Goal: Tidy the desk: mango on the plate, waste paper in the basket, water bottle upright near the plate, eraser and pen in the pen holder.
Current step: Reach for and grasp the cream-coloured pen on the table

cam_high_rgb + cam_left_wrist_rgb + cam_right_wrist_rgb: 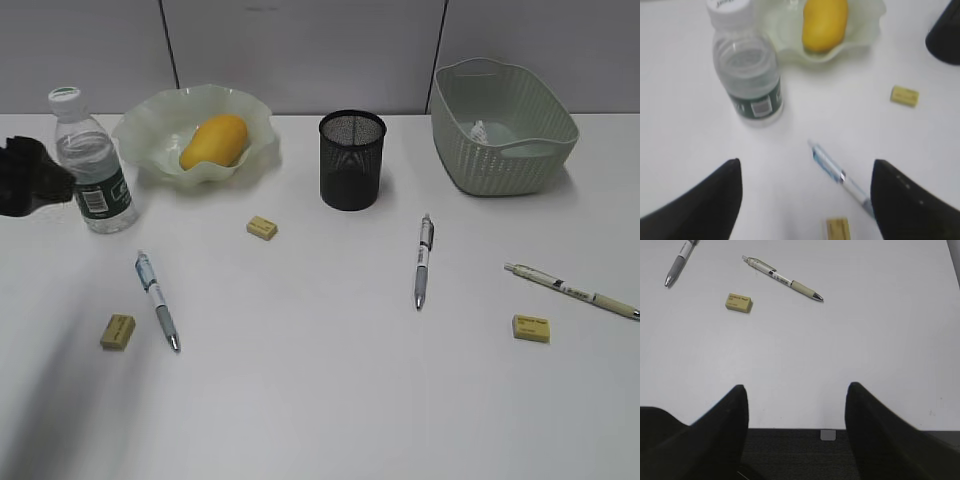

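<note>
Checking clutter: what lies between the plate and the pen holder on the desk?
Bare desk between plate and pen holder; an eraser sits just in front of the gap, exterior view.

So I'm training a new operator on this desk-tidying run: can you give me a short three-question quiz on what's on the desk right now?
1. True or false: the mango lies in the plate.
2. How many erasers lie on the desk?
3. The water bottle is: A) lying flat, B) upright beside the plate, C) in the basket.

Key: 1 true. 2 three, at and. 3 B.
</note>
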`<act>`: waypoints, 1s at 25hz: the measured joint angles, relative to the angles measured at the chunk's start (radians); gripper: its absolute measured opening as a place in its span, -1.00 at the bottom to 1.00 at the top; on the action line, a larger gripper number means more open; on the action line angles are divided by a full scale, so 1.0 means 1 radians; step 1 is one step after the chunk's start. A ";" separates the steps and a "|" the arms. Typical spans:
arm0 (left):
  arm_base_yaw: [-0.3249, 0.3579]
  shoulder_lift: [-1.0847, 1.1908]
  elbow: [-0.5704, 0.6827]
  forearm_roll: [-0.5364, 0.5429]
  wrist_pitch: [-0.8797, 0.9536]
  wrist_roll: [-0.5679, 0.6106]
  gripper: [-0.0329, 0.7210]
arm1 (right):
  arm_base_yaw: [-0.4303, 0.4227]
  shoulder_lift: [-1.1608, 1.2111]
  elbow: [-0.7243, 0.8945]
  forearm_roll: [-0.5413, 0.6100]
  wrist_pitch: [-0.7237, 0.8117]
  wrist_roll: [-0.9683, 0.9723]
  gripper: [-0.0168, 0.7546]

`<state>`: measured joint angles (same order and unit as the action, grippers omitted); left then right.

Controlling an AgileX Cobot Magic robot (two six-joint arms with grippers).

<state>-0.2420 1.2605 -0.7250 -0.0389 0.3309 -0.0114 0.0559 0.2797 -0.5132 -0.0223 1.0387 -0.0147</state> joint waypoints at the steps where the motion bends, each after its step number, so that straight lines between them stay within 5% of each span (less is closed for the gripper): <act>1: 0.000 -0.016 -0.045 0.002 0.134 0.000 0.67 | 0.000 0.000 0.000 0.000 0.000 0.000 0.30; 5: 0.000 -0.043 -0.181 0.006 0.568 0.000 0.63 | 0.000 0.000 0.000 0.000 0.000 0.006 0.30; 9: 0.000 -0.082 -0.204 0.005 0.760 0.000 0.61 | 0.000 0.000 0.000 0.000 0.000 0.007 0.30; 25: 0.000 -0.680 0.152 -0.021 0.704 0.000 0.47 | 0.000 0.000 0.000 0.000 0.000 0.008 0.30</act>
<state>-0.2420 0.5802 -0.5728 -0.0601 1.0345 -0.0114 0.0559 0.2797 -0.5132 -0.0223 1.0387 -0.0069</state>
